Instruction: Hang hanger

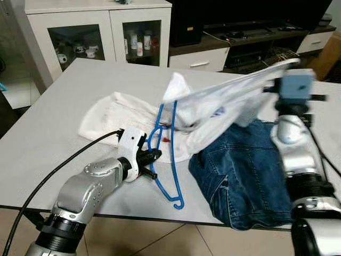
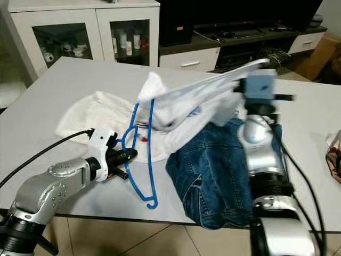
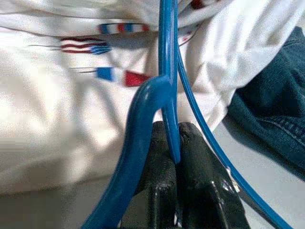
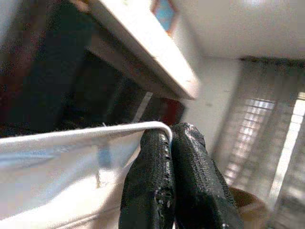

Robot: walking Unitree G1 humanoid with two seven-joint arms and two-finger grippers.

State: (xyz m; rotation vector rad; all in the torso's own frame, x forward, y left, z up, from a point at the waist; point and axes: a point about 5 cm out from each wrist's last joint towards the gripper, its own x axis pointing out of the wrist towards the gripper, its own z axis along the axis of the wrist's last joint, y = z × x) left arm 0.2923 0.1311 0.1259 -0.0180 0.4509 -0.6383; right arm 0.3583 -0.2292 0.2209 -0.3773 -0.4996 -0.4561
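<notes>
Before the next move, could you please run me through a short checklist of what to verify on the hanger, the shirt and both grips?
1. Left gripper holds the blue hanger: ok, its jaws are shut on the hanger's thin bar.
2. Right gripper holds the white shirt: ok, shut on the shirt's edge and lifted above the table.
3. Hanger inside the shirt: not ok, its upper part is against the cloth but the hook end lies out on the table.
4. Shirt free of the jeans: cannot tell, the lifted cloth overlaps them.
5. Rest of the shirt off the table: not ok, it lies under the hanger.
</notes>
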